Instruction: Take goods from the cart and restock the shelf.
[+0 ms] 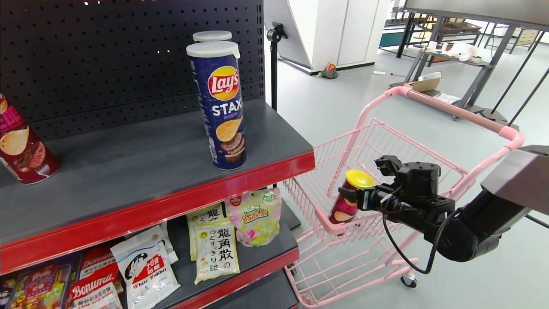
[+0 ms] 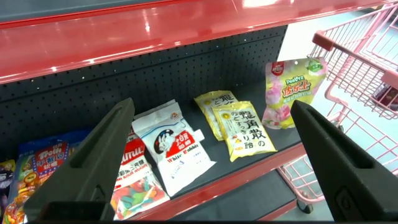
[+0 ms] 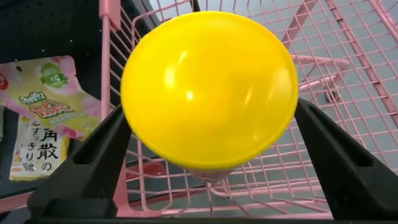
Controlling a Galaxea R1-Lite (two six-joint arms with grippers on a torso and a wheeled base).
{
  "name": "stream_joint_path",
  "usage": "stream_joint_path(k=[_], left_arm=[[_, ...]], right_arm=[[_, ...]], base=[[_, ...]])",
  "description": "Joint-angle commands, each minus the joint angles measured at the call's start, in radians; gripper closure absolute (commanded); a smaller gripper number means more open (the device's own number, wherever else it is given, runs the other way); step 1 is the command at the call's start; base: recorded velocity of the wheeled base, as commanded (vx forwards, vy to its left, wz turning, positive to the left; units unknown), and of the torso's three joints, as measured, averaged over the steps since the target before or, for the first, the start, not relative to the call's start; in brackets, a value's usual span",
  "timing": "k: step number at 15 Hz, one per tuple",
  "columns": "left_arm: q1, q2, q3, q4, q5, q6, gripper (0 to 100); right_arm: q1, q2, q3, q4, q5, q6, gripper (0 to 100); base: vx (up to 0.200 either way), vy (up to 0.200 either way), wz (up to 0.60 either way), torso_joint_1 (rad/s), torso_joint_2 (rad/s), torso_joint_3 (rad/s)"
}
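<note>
The crisp can (image 1: 348, 201) with the yellow lid (image 3: 208, 87) stands slightly tilted in the cart (image 1: 339, 143), at the basket's corner nearest the shelving. The right gripper (image 1: 352, 196) has its jaws wide open around the can just under the lid. From the right wrist view the lid covers nearly the whole body. From the head view the dark red body shows a picture of a crisp; its base sits behind the pink rim wire and its print is too small to make out.

The left gripper (image 2: 212, 109) hangs in front of the lower shelf (image 1: 266, 253), jaws spread wide with nothing between them.

On the upper shelf (image 1: 128, 171), a tall blue can (image 1: 223, 107) stands upright near the front edge toward the cart end, with bold lettering and pictured crisps on its label. A second can (image 1: 212, 36) is directly behind it, hidden but for its pale lid. A red can (image 1: 21, 146) at the opposite end is cut off by the head view's edge.

On the lower shelf lie a pink-and-green pouch (image 1: 255, 216) at the cart end, then overlapping yellow packets (image 1: 215, 251) with dark characters, then a white bag (image 1: 146, 270). Red packs (image 1: 92, 292) beyond it are partly cut off.
</note>
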Motion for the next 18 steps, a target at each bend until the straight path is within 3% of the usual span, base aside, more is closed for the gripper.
stream_joint_path(k=[1, 11, 12, 18], left_arm=[[0.000, 0.001, 0.000, 0.000, 0.000, 0.000, 0], [0.000, 0.001, 0.000, 0.000, 0.000, 0.000, 0], [0.000, 0.001, 0.000, 0.000, 0.000, 0.000, 0], [0.000, 0.001, 0.000, 0.000, 0.000, 0.000, 0]], right_arm=[[0.000, 0.030, -0.014, 0.000, -0.006, -0.001, 0], [0.018, 0.115, -0.107, -0.002, -0.030, 0.016, 0], [0.021, 0.119, -0.107, 0.000, -0.038, 0.016, 100], [0.036, 0.145, -0.120, -0.028, -0.058, 0.015, 100]], base=[[0.000, 0.000, 0.00, 0.000, 0.00, 0.000], [0.000, 0.000, 0.00, 0.000, 0.00, 0.000], [0.000, 0.000, 0.00, 0.000, 0.00, 0.000], [0.000, 0.000, 0.00, 0.000, 0.00, 0.000]])
